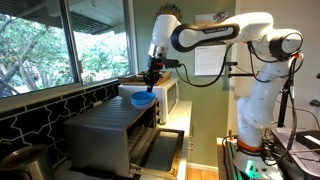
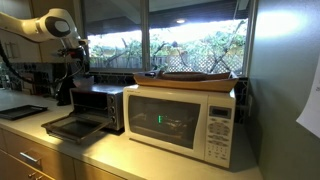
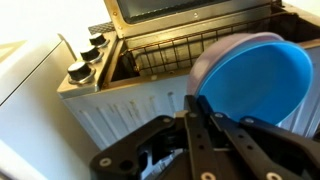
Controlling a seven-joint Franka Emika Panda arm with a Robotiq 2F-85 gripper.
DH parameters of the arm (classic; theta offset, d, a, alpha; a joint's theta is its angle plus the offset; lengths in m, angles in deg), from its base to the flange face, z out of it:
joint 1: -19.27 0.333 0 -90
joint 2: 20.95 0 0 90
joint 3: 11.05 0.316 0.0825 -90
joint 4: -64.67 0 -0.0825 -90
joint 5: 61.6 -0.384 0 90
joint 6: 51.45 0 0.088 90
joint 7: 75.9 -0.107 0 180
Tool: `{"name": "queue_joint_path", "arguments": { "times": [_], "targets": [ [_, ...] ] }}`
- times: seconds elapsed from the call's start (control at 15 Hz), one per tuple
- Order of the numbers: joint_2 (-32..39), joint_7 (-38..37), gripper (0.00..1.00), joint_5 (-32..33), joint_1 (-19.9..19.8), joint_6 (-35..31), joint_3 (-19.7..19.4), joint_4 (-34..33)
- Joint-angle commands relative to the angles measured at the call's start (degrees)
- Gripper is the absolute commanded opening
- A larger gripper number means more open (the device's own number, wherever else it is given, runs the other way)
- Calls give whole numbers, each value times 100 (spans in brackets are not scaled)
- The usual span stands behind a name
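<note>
While above toaster oven (image 1: 105, 128), claw (image 3: 196, 104) pinched together on blue bowl (image 3: 255, 85) rim.

One robot arm (image 1: 215, 35) with one gripper (image 3: 196, 102) is showing, alongside one blue bowl (image 3: 255, 80), one toaster oven (image 2: 100, 105), one microwave (image 2: 180, 120) and one brown tray (image 2: 195, 77).

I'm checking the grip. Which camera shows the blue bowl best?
Wrist view: the blue bowl fills its right side, rim at the gripper. In an exterior view it is a small blue patch; in an exterior view with the microwave it is a pale shape under the gripper.
</note>
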Motion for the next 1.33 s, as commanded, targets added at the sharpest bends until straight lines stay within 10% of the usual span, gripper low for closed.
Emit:
{"name": "queue_joint_path", "arguments": {
  "times": [0.0,0.4,0.87,0.93,1.27],
  "targets": [
    [352,-214,1,785,-122,537,292,-552],
    [889,-524,1,1846,-32,779,497,-1026],
    [1068,-1104,1,746,-6,-75,-120,-679],
    [1083,-1174,30,666,-15,-166,-185,-649],
    [1070,-1239,60,311,-4,-354,-384,-510]
  ]
}}
